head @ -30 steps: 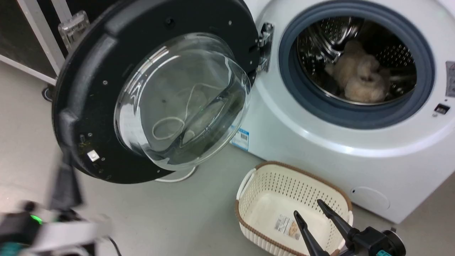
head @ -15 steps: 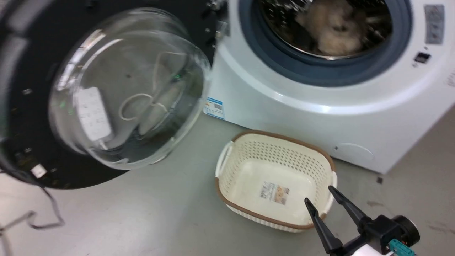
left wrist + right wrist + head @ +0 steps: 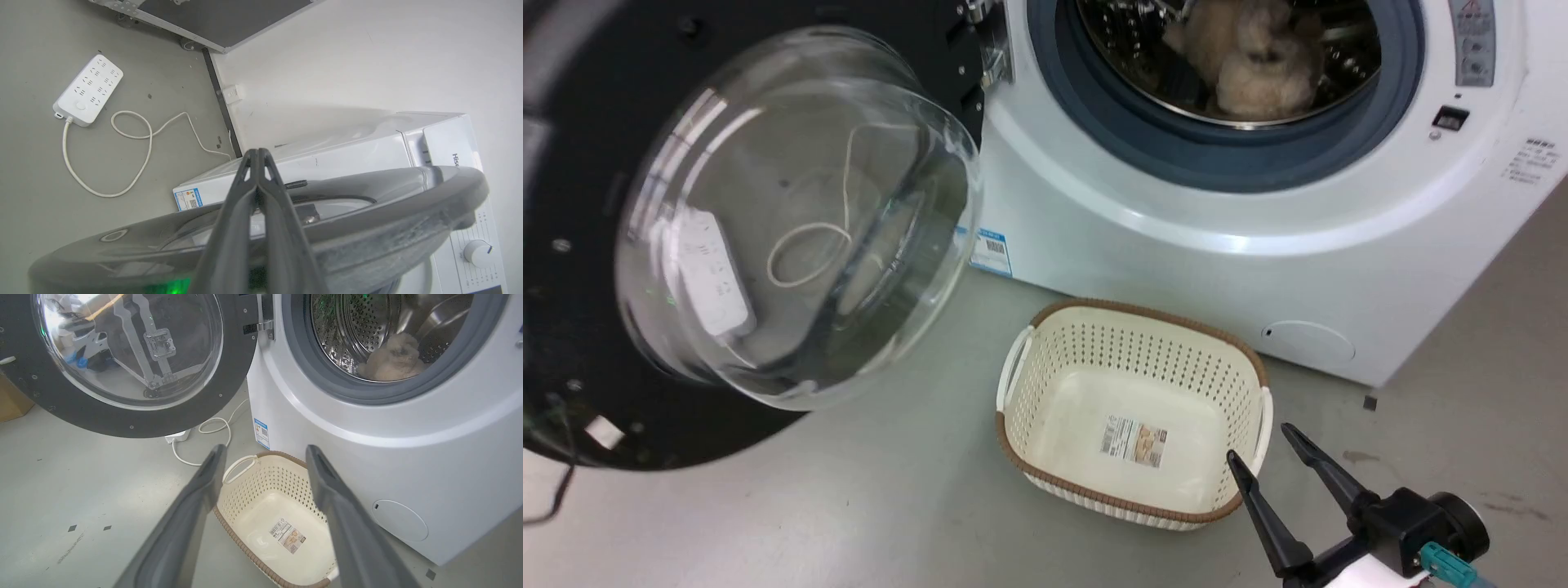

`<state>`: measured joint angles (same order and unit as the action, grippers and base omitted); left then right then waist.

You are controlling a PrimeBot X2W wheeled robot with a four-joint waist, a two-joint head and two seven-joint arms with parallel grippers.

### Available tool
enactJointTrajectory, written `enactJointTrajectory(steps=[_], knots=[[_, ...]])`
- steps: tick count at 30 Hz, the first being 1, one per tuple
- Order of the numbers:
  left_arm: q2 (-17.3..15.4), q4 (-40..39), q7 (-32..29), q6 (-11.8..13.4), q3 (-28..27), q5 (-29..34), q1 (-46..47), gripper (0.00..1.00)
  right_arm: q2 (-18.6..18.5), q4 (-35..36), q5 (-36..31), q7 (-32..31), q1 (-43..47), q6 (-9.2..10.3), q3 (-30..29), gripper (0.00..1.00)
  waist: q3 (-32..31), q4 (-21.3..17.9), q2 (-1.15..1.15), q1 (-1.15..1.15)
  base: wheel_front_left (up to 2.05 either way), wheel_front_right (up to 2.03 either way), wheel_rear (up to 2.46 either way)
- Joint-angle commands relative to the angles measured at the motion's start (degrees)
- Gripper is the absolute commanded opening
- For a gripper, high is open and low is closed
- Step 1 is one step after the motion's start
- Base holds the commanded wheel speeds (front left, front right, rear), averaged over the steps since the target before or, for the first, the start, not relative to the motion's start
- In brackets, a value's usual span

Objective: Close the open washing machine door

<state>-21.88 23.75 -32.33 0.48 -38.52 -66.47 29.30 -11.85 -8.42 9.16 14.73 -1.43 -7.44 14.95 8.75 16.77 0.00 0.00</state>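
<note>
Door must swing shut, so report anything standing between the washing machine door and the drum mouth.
Nothing visible does. The washing machine door hangs wide open left of the grey gasket; the fluffy laundry lies back inside the drum, and the basket sits low on the floor, seemingly beneath the swing.

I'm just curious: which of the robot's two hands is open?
The right gripper: its jaws stand wide apart near the basket, while the left gripper has them pressed together.
</note>
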Motion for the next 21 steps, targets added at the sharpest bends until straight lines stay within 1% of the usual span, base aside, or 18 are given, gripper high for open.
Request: enactJointTrajectory(steps=[1, 7, 12, 17, 21], knots=[[1.6, -0.8, -2.5, -0.9, 1.0, -1.0, -2.0, 0.00, 0.5, -0.2, 0.3, 0.3, -0.5, -0.05, -0.3, 1.00, -1.0, 0.0, 0.00, 0.00, 0.00, 0.00, 0.00], [5.0, -7.2, -10.2, -2.9, 2.7, -4.9, -7.8, 0.00, 1.9, -1.3, 0.2, 0.3, 0.4, -0.05, -1.4, 1.00, -4.4, 0.3, 0.00, 0.00, 0.00, 0.00, 0.00], [9.8, -14.4, -15.3, -3.2, 5.1, -7.0, -14.2, 0.00, 3.3, -2.0, -0.4, 0.3, 1.1, -0.05, -2.6, 1.00, -7.2, -0.1, 0.00, 0.00, 0.00, 0.00, 0.00], [15.5, -21.7, -18.2, -3.1, 8.8, -7.9, -20.5, 0.00, 4.3, -2.4, -1.3, 0.3, 1.8, -0.05, -4.4, 1.00, -9.1, -1.3, 0.00, 0.00, 0.00, 0.00, 0.00], [18.2, -25.7, -18.9, -2.9, 12.9, -9.1, -25.3, 0.00, 4.8, -2.5, -2.0, 0.3, 2.2, -0.05, -5.8, 1.00, -9.6, -3.0, 0.00, 0.00, 0.00, 0.00, 0.00]])
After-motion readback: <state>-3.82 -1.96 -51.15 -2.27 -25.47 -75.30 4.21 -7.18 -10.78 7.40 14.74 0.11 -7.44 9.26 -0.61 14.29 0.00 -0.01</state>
